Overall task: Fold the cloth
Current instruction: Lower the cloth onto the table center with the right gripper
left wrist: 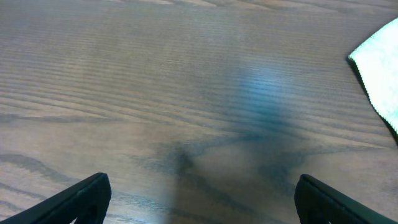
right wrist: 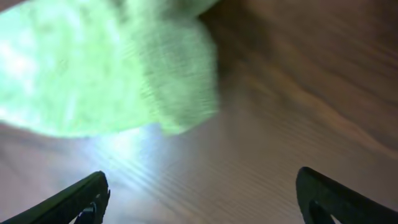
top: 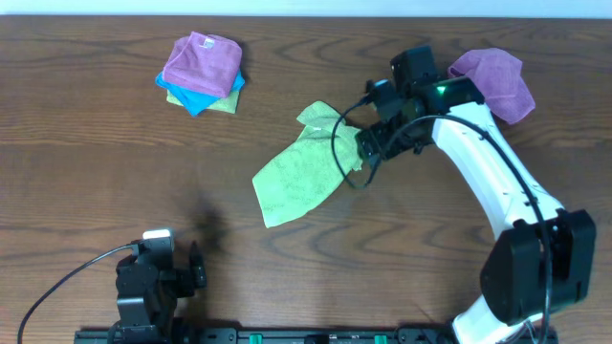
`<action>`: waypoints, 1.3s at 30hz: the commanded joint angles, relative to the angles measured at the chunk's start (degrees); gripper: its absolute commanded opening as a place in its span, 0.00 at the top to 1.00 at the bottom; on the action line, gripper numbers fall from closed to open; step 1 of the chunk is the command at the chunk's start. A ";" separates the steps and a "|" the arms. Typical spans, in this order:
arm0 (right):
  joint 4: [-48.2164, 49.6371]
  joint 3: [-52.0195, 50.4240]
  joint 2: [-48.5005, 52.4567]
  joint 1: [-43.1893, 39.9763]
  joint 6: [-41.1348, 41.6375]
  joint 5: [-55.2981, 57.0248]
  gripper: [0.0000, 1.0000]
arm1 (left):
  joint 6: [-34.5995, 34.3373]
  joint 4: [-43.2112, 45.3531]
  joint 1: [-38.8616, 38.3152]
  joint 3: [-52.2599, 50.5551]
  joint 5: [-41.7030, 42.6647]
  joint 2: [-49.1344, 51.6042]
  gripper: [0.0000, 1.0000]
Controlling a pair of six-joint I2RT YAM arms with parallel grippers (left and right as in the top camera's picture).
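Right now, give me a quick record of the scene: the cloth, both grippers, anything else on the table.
cloth: lime green, rumpled in an uneven fold, middle of the table
right gripper: open, empty, by the cloth's edge
left gripper: open, empty, over bare wood
other items: cloth stack with purple on top, far left; purple cloth, far right

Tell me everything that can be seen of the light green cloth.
The light green cloth is plain, soft and fuzzy like terry. It lies on the wooden table as a slanted strip, wider at the lower left, bunched at the upper right. The open right gripper is over its right edge; contact cannot be told.
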 commanded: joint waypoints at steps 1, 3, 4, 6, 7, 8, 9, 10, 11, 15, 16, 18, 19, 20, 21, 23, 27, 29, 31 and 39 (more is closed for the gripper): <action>-0.07 -3.02 -0.61 -0.07 -7.93 -5.01 0.05 | 1.07 -3.82 -0.11 -0.48 -1.18 -0.37 0.04; 1.27 -5.73 -0.61 0.00 -7.91 -5.07 0.05 | 1.07 -3.82 -0.11 -0.48 -1.18 -0.37 0.05; 2.21 -7.41 -0.61 0.00 -7.89 -5.09 0.05 | 1.07 -3.82 -0.11 -0.48 -1.18 -0.37 0.05; 4.15 -10.08 -0.61 0.00 -7.89 -5.09 0.08 | 1.07 -3.82 -0.11 -0.48 -1.18 -0.37 0.04; 6.01 -11.72 -0.61 0.02 -7.87 -5.27 0.09 | 1.07 -3.82 -0.11 -0.48 -1.18 -0.37 0.05; 7.41 -12.83 -0.61 0.07 -7.82 -5.27 0.11 | 1.07 -3.82 -0.11 -0.48 -1.18 -0.37 0.05; 8.85 -13.84 -0.61 0.11 -7.82 -5.25 0.11 | 1.07 -3.82 -0.11 -0.48 -1.18 -0.37 0.05; 10.10 -14.67 -0.61 0.11 -7.82 -5.27 0.12 | 1.07 -3.82 -0.11 -0.48 -1.18 -0.37 0.05; 11.56 -15.58 -0.61 0.13 -7.74 -5.33 0.13 | 1.07 -3.80 -0.11 -0.48 -1.18 -0.37 0.04; 16.70 -18.18 -0.57 0.66 -7.17 -5.66 0.18 | 1.07 -3.82 -0.11 -0.48 -1.18 -0.37 0.05; 18.27 -18.84 -0.59 0.76 -6.73 -5.62 0.20 | 1.07 -3.82 -0.11 -0.48 -1.18 -0.37 0.05; 20.94 -19.82 -0.57 0.76 -5.79 -5.64 0.23 | 1.07 -3.80 -0.11 -0.48 -1.18 -0.37 0.04; 22.51 -20.35 -0.57 0.74 -5.03 -5.64 0.25 | 1.07 -3.80 -0.11 -0.48 -1.18 -0.37 0.05; 23.91 -20.76 -0.57 0.74 -4.57 -5.64 0.27 | 1.07 -3.82 -0.11 -0.48 -1.18 -0.37 0.05; 24.98 -21.05 -0.57 0.74 -4.09 -5.64 0.28 | 1.07 -3.82 -0.11 -0.48 -1.18 -0.37 0.05; 26.53 -21.35 -0.57 0.74 -3.72 -5.64 0.29 | 1.07 -3.82 -0.11 -0.48 -1.18 -0.37 0.05; 27.87 -21.35 -0.57 0.74 -3.54 -5.64 0.33 | 1.07 -3.82 -0.11 -0.48 -1.18 -0.37 0.05; 28.44 -21.38 -0.55 0.74 -3.50 -5.64 0.35 | 1.07 -3.80 -0.11 -0.48 -1.18 -0.37 0.05; 29.05 -21.38 -0.52 0.74 -2.75 -5.64 0.39 | 1.07 -3.82 -0.11 -0.48 -1.18 -0.37 0.05; 29.59 -21.38 3.06 0.74 -0.96 -5.88 0.55 | 1.07 -3.82 -0.11 -0.48 -1.18 -0.37 0.05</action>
